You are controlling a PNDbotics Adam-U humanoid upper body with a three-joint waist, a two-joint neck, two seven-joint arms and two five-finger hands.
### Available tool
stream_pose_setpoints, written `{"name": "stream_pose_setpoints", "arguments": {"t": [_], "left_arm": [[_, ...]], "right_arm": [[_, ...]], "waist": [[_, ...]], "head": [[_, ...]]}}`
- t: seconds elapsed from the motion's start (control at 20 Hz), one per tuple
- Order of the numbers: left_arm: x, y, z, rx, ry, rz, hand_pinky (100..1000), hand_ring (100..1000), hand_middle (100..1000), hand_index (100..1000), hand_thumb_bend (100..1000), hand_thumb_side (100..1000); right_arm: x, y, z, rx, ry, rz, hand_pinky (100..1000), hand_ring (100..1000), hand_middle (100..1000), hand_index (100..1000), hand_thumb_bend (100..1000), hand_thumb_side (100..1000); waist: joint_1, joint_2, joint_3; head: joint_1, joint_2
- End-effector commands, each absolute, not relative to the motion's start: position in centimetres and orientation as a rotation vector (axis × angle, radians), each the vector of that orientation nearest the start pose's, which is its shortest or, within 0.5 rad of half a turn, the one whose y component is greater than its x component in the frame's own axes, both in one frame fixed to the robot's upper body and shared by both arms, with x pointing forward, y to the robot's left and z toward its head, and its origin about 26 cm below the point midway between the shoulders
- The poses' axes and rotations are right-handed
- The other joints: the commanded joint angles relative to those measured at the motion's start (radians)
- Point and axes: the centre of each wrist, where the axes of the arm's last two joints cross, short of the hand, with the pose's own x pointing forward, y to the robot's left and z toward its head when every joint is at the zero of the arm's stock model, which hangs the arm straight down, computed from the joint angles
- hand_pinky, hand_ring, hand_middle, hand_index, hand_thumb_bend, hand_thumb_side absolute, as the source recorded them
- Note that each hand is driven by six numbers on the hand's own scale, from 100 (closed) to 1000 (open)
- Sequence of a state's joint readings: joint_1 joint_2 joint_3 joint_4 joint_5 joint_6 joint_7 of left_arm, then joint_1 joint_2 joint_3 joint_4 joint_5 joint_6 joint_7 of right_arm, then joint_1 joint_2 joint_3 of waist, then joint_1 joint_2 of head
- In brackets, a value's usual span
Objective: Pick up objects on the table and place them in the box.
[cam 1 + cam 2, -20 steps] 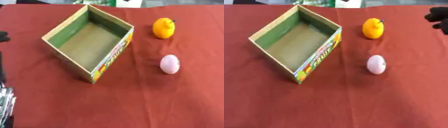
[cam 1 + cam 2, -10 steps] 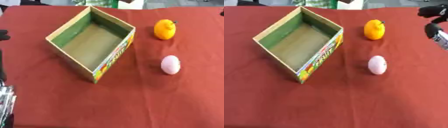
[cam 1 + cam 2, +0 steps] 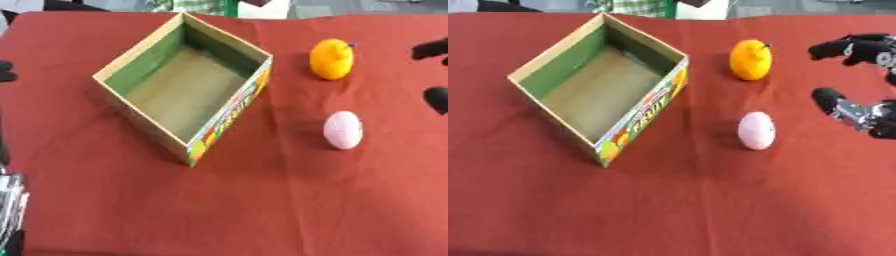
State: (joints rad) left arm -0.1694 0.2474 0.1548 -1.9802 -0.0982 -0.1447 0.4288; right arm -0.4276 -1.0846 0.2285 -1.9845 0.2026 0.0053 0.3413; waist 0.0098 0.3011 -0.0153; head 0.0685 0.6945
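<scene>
Right hand [image 3: 866,80] is in from the right w/ fingers and thumb spread apart, holding nothing, near the orange [image 3: 751,59] and pink egg [image 3: 757,130] but touching neither. Box [image 3: 535,75] sits empty to the left, so imo this is the reach-in for pick #1; next it needs to drop over one and close. Left hand [image 3: 9,210] barely shows at the lower-left edge, can't tell its fingers

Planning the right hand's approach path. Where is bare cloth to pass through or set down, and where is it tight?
Free: the wide near strip of red cloth below the box and pink egg; also the lane between box and fruit. Tighter: the right side, where the right hand comes in beside the orange and egg. The box is empty.
</scene>
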Motion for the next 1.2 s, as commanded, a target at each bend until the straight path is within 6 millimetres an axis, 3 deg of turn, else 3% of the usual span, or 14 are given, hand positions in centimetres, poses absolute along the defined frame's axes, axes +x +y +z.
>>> {"name": "stream_pose_setpoints", "arguments": {"t": [0.05,0.25,0.4,0.7,1.2], "left_arm": [[28.4,30.1,17.2,0.585,-2.359,0.219,572,574,632,748,100,659],[28.4,29.9,17.2,0.575,-2.360,0.211,572,574,632,746,100,659],[28.5,29.9,17.2,0.568,-2.360,0.207,572,574,632,745,100,659],[28.5,29.7,17.1,0.556,-2.360,0.200,572,573,632,742,100,660],[28.5,29.6,17.1,0.545,-2.360,0.198,572,573,631,739,100,660]], "right_arm": [[28.9,-30.3,29.3,-0.740,-1.673,1.690,829,907,830,943,247,855],[29.0,-29.6,29.4,-0.738,-1.653,1.716,828,908,824,959,273,835],[29.1,-28.9,29.5,-0.744,-1.630,1.731,842,923,822,992,382,781],[30.0,-28.1,29.4,-0.763,-1.540,1.719,854,931,821,1000,504,715],[33.2,-27.4,27.8,-0.783,-1.411,1.714,860,945,857,1000,535,716]], "waist": [[-0.002,-0.015,0.000],[-0.002,-0.014,0.002],[-0.003,-0.014,0.007],[-0.006,-0.013,0.011],[-0.005,-0.010,0.013]], "head": [[-0.004,-0.004],[-0.011,-0.007],[-0.018,-0.011],[-0.022,-0.015],[-0.027,-0.020]]}}
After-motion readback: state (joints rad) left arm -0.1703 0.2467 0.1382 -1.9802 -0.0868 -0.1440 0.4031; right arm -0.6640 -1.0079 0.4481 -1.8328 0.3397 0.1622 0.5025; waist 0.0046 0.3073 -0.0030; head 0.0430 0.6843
